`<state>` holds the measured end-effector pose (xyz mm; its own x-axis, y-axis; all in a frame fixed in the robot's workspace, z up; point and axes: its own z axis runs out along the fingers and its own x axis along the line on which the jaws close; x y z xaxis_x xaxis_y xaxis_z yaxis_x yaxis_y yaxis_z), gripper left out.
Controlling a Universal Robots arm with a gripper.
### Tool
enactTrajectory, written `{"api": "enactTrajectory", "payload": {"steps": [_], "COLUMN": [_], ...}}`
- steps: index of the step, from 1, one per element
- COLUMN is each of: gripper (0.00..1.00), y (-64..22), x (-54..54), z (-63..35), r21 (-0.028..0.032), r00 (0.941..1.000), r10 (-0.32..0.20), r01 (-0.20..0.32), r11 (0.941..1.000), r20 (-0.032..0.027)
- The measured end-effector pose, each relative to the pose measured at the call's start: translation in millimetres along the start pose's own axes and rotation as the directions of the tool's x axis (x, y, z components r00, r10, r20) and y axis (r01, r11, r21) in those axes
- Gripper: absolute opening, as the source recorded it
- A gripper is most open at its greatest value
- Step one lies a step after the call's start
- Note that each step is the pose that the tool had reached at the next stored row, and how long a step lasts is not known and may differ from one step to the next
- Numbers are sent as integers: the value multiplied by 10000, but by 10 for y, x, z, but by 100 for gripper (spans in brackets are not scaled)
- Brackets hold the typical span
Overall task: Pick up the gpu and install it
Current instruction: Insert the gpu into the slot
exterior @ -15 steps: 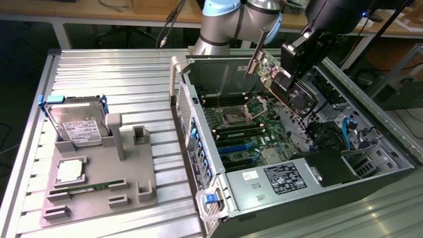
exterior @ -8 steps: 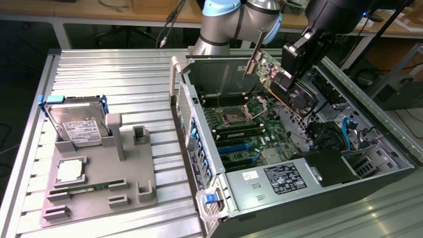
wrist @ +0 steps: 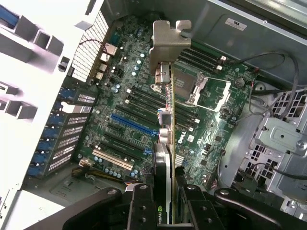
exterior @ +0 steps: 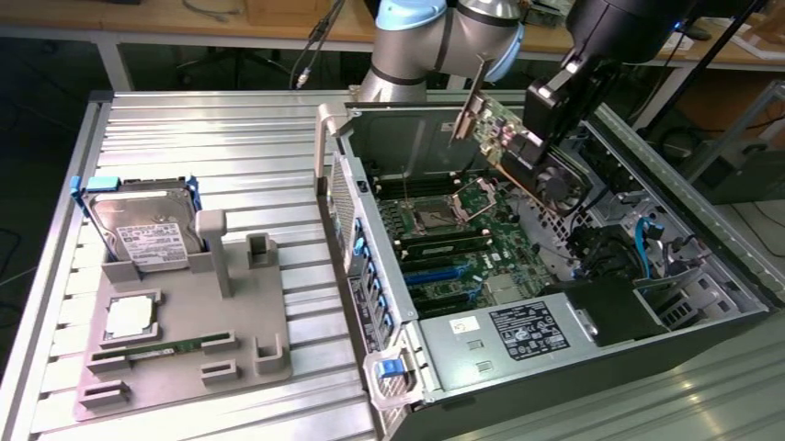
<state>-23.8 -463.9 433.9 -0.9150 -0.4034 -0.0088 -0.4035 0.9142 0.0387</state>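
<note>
You're looking at a silver-grey cylindrical arm (exterior: 424,55) topped by a pale blue round joint cap (exterior: 411,14). Its wrist end is a glossy black housing (exterior: 626,28). Your matte black gripper (wrist: 169,211) has flat linkage bars (wrist: 86,211) joined by round pivot screws (wrist: 112,191), with small screw heads down its finger blocks (wrist: 144,206).

I read white "DELL" lettering on the green motherboard (wrist: 192,139). The thin dark gpu card (wrist: 162,165) carries a green NVIDIA badge. At the exterior view's left, the white label (exterior: 157,243) on the silver hard drive (exterior: 123,209) is illegible.
</note>
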Motion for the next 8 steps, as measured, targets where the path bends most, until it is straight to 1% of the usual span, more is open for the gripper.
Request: {"api": "enactTrajectory", "payload": {"steps": [8], "gripper": [27], "y": [0], "x": [0], "z": [0], "r21": [-5], "r00": [9989], "r10": [-460], "r01": [460], "r11": [9989], "r20": [-18]}}
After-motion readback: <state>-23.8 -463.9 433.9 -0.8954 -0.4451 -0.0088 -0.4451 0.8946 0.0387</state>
